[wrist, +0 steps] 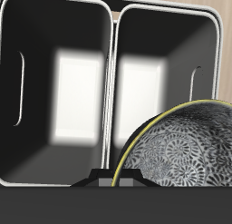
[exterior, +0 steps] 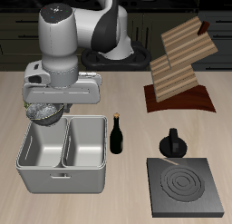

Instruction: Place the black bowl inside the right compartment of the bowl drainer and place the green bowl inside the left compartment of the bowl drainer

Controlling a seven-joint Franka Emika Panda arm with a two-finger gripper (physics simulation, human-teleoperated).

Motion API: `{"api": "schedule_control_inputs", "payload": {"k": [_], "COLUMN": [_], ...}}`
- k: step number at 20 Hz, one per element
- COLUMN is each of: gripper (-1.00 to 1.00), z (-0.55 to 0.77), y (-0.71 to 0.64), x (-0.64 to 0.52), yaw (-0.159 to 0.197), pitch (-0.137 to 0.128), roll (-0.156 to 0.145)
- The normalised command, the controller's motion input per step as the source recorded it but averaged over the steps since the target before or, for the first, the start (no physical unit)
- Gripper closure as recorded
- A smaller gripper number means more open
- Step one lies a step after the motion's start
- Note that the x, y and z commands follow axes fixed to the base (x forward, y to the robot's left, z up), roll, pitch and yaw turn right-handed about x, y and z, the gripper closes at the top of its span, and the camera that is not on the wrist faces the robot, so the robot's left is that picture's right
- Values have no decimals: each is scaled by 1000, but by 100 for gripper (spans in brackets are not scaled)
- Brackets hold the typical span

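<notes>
— Where's the bowl?

— The black bowl [exterior: 42, 111] hangs in the air under the claw [exterior: 50, 102], over the back rim of the drainer [exterior: 60, 178], above the well that lies farther from the bottle. From the wrist camera the bowl [wrist: 186, 146] shows an olive-yellow rim and a grey mottled inside, with the drainer's [wrist: 113, 78] two wells below it.

— And the claw?

— It is clenched on the bowl's rim. The fingers themselves are hard to make out, but the bowl hangs clear of the table from it.

— What else is close by?

— A dark bottle [exterior: 117, 132] stands upright just beside the drainer's other well, apart from the bowl. Farther along there is a black pot [exterior: 173, 142], and nearer the table's front edge a black stove plate [exterior: 186, 187] with a spiral ring. A wooden rack [exterior: 181, 64] stands farther back, well apart.

— Counts?

— Two bowls in sight, one drainer with two wells, one bottle, one pot, one stove plate, one rack.
</notes>
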Motion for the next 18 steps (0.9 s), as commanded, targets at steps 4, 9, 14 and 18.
{"api": "schedule_control_inputs", "payload": {"k": [4, 9, 14, 18], "gripper": [100, 100, -100, -100], "z": [-266, -231, -153, -28], "y": [105, 23, 3, 15], "x": [0, 41, -6, -37], "yaw": [-2, 3, 12, -8], "pitch": [27, 27, 32, 10], "roll": [10, -18, -36, 0]}}
